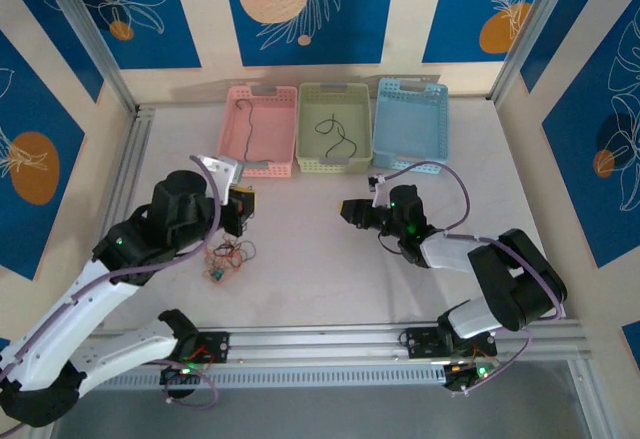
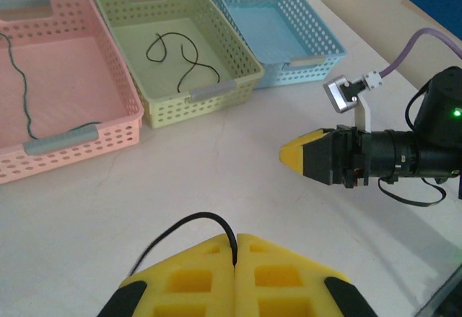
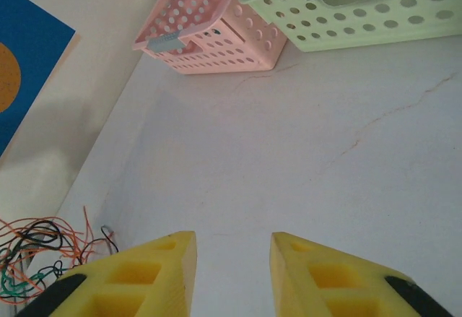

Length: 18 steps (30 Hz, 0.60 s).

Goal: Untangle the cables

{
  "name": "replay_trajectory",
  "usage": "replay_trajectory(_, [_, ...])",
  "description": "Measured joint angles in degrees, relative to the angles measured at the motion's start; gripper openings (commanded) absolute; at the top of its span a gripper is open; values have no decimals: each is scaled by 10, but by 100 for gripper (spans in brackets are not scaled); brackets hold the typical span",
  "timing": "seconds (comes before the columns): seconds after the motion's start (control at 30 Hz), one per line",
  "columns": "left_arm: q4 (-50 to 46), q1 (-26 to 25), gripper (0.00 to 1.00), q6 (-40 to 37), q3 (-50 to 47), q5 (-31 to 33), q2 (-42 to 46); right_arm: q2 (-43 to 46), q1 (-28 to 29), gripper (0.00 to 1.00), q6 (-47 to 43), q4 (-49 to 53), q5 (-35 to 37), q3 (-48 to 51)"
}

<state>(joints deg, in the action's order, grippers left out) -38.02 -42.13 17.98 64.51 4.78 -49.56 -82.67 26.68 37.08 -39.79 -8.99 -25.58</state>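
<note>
White tabletop [image 1: 320, 269], blue patterned walls. Tangle of cables [image 1: 226, 258], orange, red, black, green, lies near-left of green basket [image 1: 304, 129], well apart. Left gripper [image 2: 236, 248] clamped on black cable [image 2: 193, 219], between tangle and green basket. Right gripper [image 3: 232, 252] parted, empty, nearside of green basket. Pink basket [image 1: 228, 129] left, blue basket [image 1: 442, 129] right.

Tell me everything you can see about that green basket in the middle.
The green basket is a pale green rectangular tray, plastic by the look, its walls pierced with rows of small holes. A grey handle sits on each short end. It stands flat on the white table, between the pink basket and the blue basket. One thin black cable lies loosely curled on its floor; nothing else is in it.
</note>
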Motion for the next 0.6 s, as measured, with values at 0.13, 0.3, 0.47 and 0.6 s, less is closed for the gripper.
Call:
replay_trajectory(0.13, [0,0,0,2,0,-20,-9,1,11,36,-12,0,-7,0])
replay_trajectory(0.3, [5,0,0,2,0,-78,-20,18,42,39,-43,0,-30,0])
replay_trajectory(0.47, [27,0,0,6,0,-154,-35,51,89,49,-92,-13,-54,0])
replay_trajectory(0.6, [44,0,0,13,0,-199,-41,66,145,53,-141,-30,-61,1])
